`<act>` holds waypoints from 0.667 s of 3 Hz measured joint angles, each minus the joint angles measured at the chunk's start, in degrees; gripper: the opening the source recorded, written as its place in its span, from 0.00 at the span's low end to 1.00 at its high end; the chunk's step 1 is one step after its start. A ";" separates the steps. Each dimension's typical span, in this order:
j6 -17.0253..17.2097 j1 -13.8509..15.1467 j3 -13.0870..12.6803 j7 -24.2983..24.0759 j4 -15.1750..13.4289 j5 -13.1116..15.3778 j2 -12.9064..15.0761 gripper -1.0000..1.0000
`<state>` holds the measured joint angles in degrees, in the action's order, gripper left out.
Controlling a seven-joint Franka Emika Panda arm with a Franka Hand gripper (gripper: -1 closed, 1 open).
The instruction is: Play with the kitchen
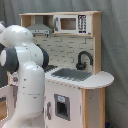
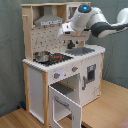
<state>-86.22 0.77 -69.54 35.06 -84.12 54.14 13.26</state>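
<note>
The kitchen (image 1: pixel 75 82) (image 2: pixel 42 75) is pale wood and white. It has a grey hood (image 2: pixel 49 20), a pegboard back (image 2: pixel 42 39), a black-red stovetop (image 2: pixel 59 58), a grey sink (image 1: pixel 74 74) and a black faucet (image 1: pixel 83 60). Its oven door (image 2: pixel 65 102) hangs open toward the front. In the second exterior view my gripper (image 2: pixel 67 33) hovers above the stovetop, in front of the pegboard and just below the upper shelf, touching nothing I can see. My own arm (image 1: pixel 25 60) hides the gripper in the first exterior view.
A metal pot (image 2: pixel 42 56) stands on the stovetop's left burner. A toy microwave (image 1: pixel 70 23) sits in the top shelf. The kitchen stands on a wooden floor (image 2: pixel 107 107) before a grey curtain (image 2: pixel 10 55).
</note>
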 joint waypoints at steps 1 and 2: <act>1.89 0.01 -0.93 -1.89 -3.77 -0.05 -4.05 1.00; 3.80 0.00 -2.46 -3.98 -7.55 -0.20 -8.29 1.00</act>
<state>-82.42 0.77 -72.00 31.09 -91.67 53.94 4.97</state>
